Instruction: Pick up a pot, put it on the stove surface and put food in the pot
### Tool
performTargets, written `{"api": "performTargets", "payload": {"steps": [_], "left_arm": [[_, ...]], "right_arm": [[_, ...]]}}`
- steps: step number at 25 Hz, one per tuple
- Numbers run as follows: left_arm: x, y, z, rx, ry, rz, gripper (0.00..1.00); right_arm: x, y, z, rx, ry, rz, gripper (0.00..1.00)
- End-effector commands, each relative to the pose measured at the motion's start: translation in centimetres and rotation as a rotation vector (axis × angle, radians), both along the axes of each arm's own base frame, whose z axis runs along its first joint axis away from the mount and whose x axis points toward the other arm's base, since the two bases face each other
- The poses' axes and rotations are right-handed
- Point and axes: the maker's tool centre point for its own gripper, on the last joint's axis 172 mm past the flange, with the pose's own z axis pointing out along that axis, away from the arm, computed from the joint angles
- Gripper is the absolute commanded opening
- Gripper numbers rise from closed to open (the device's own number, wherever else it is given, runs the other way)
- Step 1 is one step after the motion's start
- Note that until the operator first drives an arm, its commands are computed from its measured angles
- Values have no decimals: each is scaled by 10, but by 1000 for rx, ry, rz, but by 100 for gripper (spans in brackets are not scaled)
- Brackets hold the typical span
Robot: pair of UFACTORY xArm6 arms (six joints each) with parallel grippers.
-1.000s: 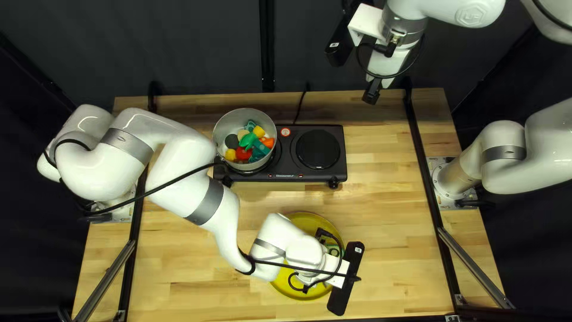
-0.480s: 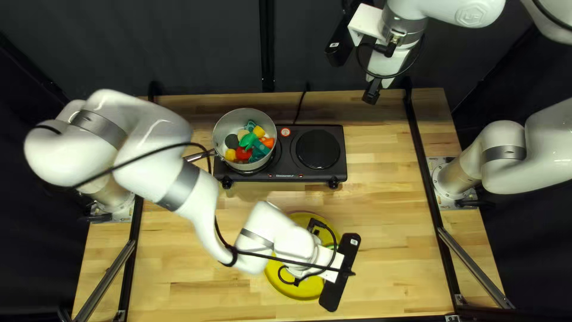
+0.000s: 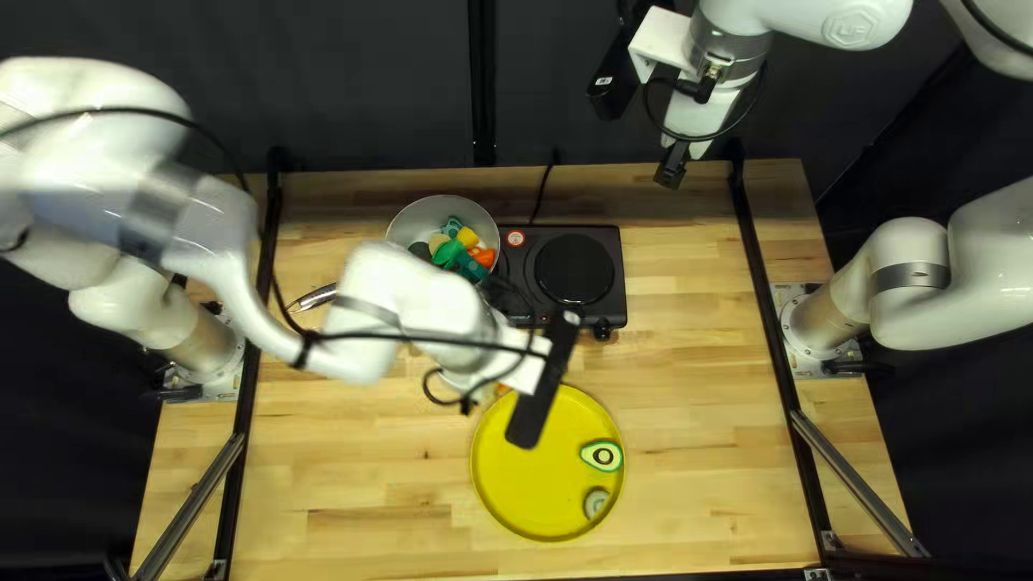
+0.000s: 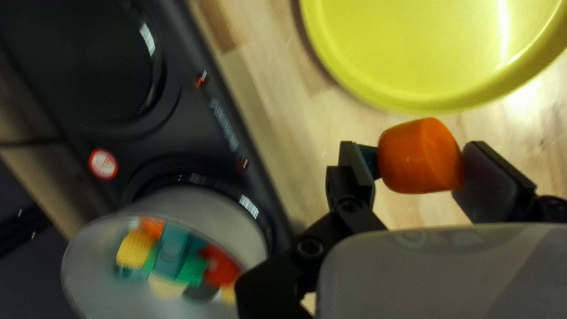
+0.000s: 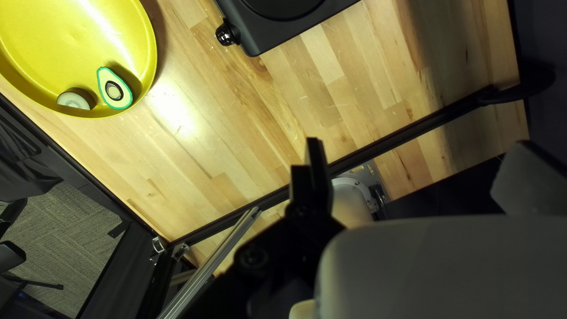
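Shifted since the earlier frame: left gripper (image 4: 418, 156), from over the yellow plate (image 3: 517, 484) toward the pot, fingers clamped on one orange food piece (image 4: 416, 158). Beyond: pot (image 3: 407, 224) on the stove (image 3: 549, 232), food inside; the piece wants clearing the rim, centring, then a low release. Farthest: right gripper (image 5: 420, 162), raised, fingers parted, empty.

We've got a bright table (image 3: 699, 430) against a dark curtain (image 3: 323, 86) in top left view. Left arm (image 3: 425, 301) motion-smeared. Left wrist view: pot (image 4: 201, 215) and food (image 4: 171, 254) blurred, white glare streak on yellow plate (image 4: 413, 47). Right wrist view: we see a hot spot on the wood beside the plate, plus a soft shadow band.
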Motion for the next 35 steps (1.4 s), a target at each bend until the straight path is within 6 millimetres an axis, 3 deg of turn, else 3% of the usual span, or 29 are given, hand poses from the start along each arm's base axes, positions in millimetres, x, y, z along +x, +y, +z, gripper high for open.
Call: {"api": "performTargets", "payload": {"steps": [1,9,15,16,17,25,28,30,33,35], "left_arm": [[-20,45,-9,6,7,34,0],[-31,108,-24,47,71,136,0],[-32,125,-33,59,102,183,0],[-32,125,-33,59,104,186,9],[-33,124,-34,59,107,191,100],[-29,111,-25,64,114,192,100],[-17,85,-20,54,109,172,100],[-5,57,-20,37,98,146,100],[20,1,-29,8,74,108,100],[48,-52,-44,-20,53,79,100]], "right_arm": [[0,0,0,0,0,0,100],[0,0,0,0,0,0,100],[0,0,0,0,0,0,100],[0,0,0,0,0,0,100],[0,0,0,0,0,0,100],[0,0,0,0,0,0,100],[0,0,0,0,0,0,100],[0,0,0,0,0,0,100],[0,0,0,0,0,0,100],[0,0,0,0,0,0,100]]}}
